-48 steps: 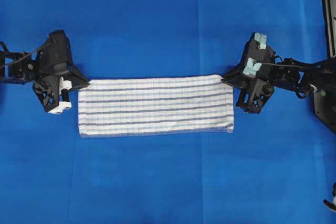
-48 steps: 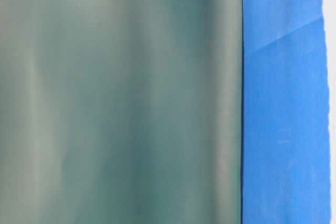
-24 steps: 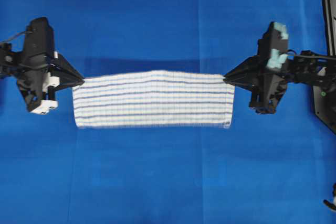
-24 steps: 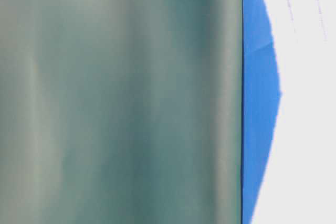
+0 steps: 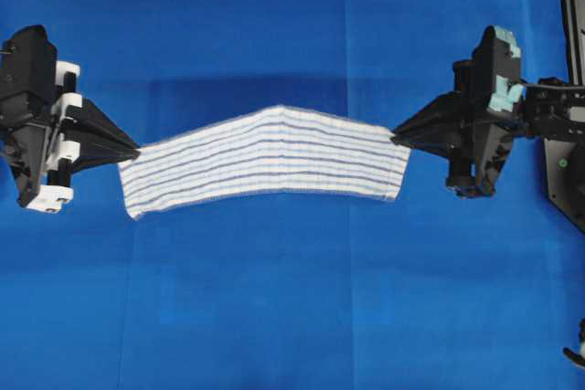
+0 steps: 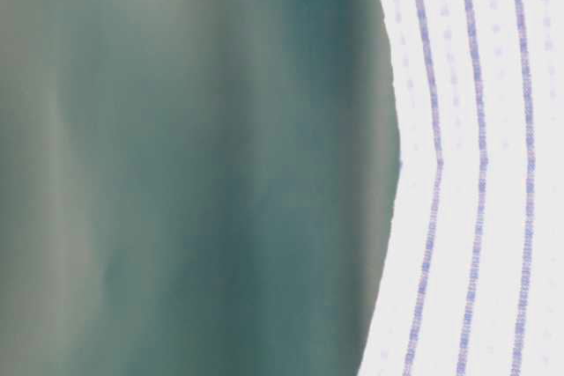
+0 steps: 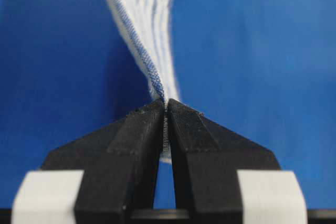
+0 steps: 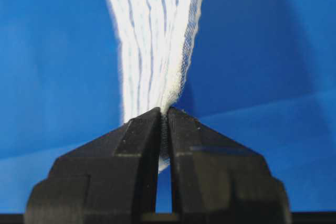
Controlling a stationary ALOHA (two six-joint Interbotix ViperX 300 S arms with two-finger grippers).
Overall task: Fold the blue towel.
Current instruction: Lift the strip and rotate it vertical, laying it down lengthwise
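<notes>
Blue covering spread over the whole table (image 5: 274, 317) in the overhead view. Above it the towel (image 5: 265, 163) hung stretched between the two arms, arched up at its middle, a shadow on the covering behind it. The left claw (image 5: 137, 146) met its left end and the right claw (image 5: 395, 133) its right end, but from above the grip itself could not be judged.

From table level, only a blurred grey-green surface (image 6: 194, 165) filled the left, and the towel's (image 6: 476, 165) blue stripes, very close, filled the right; neither claw showed.

The left wrist view gave the grip: the left claw (image 7: 166, 109) was pressed closed on the towel's (image 7: 149, 51) edge, cloth pinched between the black tips.

The right wrist view showed likewise: the right claw (image 8: 164, 115) clamped tight on the towel's (image 8: 157, 40) bunched end.
</notes>
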